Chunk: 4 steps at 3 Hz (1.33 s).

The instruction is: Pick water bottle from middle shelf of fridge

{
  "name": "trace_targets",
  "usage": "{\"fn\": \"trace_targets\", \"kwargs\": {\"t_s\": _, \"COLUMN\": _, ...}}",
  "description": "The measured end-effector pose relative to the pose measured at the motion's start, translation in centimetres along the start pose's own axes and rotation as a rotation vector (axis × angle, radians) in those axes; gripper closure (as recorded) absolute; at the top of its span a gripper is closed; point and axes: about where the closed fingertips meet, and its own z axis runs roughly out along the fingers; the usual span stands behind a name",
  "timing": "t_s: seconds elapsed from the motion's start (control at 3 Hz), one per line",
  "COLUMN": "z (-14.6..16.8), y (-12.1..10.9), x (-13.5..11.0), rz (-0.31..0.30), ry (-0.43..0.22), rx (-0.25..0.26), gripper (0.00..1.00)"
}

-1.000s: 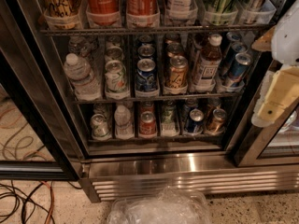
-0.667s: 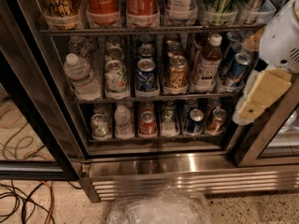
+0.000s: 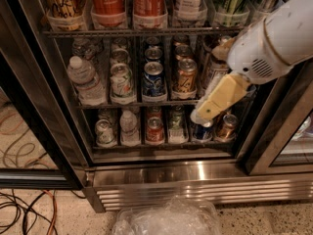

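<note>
The water bottle (image 3: 85,80), clear and ribbed with a white cap, stands at the left end of the middle shelf (image 3: 146,103) of the fridge (image 3: 195,177). Drink cans fill the lanes to its right. My gripper (image 3: 215,102), cream-coloured on a white arm (image 3: 274,38), hangs in front of the right end of the middle shelf and points down-left. It is far to the right of the water bottle and touches nothing that I can see. It covers most of the amber-drink bottle (image 3: 211,65).
Tall Coca-Cola cans (image 3: 107,4) stand on the rack above. The lowest rack holds cans and a small clear bottle (image 3: 128,126). A dark door frame (image 3: 274,131) stands at the right. Cables (image 3: 24,209) lie on the floor left, and crinkled clear plastic (image 3: 166,219) lies below.
The arm has swung in from the right edge to the left and down. The gripper now sits in front of the right end of the middle shelf and covers the amber bottle.
</note>
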Motion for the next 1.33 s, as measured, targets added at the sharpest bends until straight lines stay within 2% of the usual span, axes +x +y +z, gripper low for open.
{"fn": "trace_targets", "kwargs": {"t_s": 0.33, "z": 1.5, "y": 1.3, "x": -2.6, "rz": 0.041, "ry": -0.124, "rx": -0.029, "gripper": 0.00}}
{"fn": "trace_targets", "kwargs": {"t_s": 1.0, "z": 1.7, "y": 1.5, "x": -2.8, "rz": 0.030, "ry": -0.125, "rx": -0.036, "gripper": 0.00}}
{"fn": "trace_targets", "kwargs": {"t_s": 1.33, "z": 4.3, "y": 4.2, "x": -4.9, "rz": -0.016, "ry": -0.145, "rx": -0.084, "gripper": 0.00}}
